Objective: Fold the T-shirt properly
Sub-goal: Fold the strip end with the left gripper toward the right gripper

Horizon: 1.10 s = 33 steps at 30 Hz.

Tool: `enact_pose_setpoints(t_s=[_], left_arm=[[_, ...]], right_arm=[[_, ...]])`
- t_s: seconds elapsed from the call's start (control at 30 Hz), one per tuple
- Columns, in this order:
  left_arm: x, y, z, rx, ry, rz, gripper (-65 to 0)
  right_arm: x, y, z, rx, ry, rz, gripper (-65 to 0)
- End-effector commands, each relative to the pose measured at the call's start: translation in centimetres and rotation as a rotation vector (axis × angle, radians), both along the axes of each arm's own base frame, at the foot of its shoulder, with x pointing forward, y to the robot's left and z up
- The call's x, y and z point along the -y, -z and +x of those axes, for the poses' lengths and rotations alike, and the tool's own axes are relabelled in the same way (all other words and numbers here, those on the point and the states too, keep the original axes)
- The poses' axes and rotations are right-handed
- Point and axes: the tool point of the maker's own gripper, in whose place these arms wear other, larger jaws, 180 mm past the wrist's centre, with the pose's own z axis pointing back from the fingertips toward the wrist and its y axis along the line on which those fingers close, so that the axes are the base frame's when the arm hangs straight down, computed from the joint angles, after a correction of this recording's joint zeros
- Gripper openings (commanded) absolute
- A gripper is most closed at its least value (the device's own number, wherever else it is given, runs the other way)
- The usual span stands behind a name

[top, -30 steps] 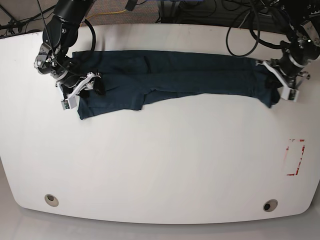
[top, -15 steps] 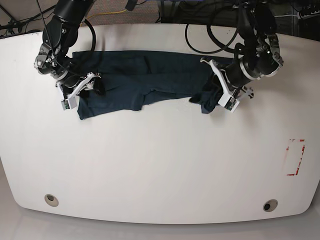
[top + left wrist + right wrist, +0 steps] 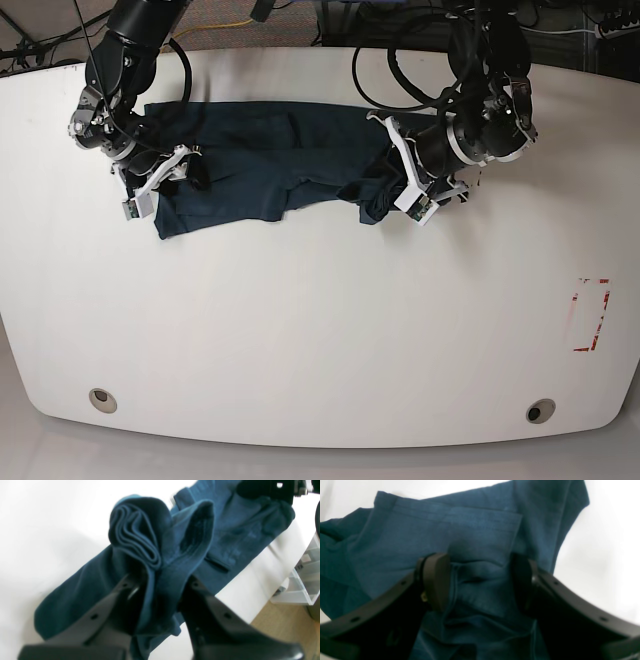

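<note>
T-shirt point(image 3: 270, 165) is stretched along far counter point(image 3: 320, 320) edge | left tool point(image 3: 398, 205) pinches bunched end | right tool point(image 3: 165, 183) hovers over other end

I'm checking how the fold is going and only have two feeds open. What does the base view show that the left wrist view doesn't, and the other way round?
Only the base view shows the whole white table, the red marking near its edge, and the right gripper hovering over the T-shirt's far end. Only the left wrist view shows the stacked layers bunched between the left gripper's fingers, plus a clear plastic bin beside the table. Both show the left gripper gripping the T-shirt's gathered end above the flat part.
</note>
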Motion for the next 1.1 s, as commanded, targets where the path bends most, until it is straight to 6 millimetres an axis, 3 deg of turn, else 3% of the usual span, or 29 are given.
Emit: enact_pose_setpoints(t_s=[0.0, 0.07, 0.17, 0.33, 0.43, 0.5, 0.7, 0.93, 1.07], left_arm=[[0.8, -1.5, 0.7, 0.038, -0.016, -0.058, -46.9], [0.9, -1.6, 0.9, 0.019, -0.045, -0.078, -38.8], [3.1, -2.0, 0.3, 0.022, 0.016, -0.095, -31.0], [7.1, -3.3, -0.8, 0.055, 0.154, -0.113, -33.2], [7.1, -3.7, -0.7, 0.075, 0.168, -0.107, -33.8], [6.6, -3.7, -0.4, 0.077, 0.149, -0.103, -33.8], [1.8, -3.0, 1.4, 0.070, -0.008, -0.077, -33.3], [-0.5, -3.0, 2.3, 0.084, -0.052, -0.035, -33.3], [-2.8, -1.9, 2.5, 0.069, -0.059, 0.031, -33.5]], right_arm=[[0.9, 0.7, -0.8, -0.054, -0.004, -0.045, -27.3], [0.8, 0.6, -0.7, -0.050, -0.005, -0.045, -27.3], [0.7, 0.5, -0.7, -0.049, -0.007, -0.042, -27.3], [0.7, 0.4, -0.5, -0.043, -0.006, -0.041, -27.3], [0.7, 0.0, 0.1, -0.030, -0.007, -0.041, -27.3], [0.8, -0.3, 0.2, -0.022, -0.005, -0.045, -27.3], [1.9, -1.6, 0.7, 0.011, -0.010, -0.086, -27.3], [1.9, -1.9, 0.9, 0.020, -0.013, -0.093, -27.3], [1.7, -3.4, 1.5, 0.065, -0.026, -0.120, -27.0]])
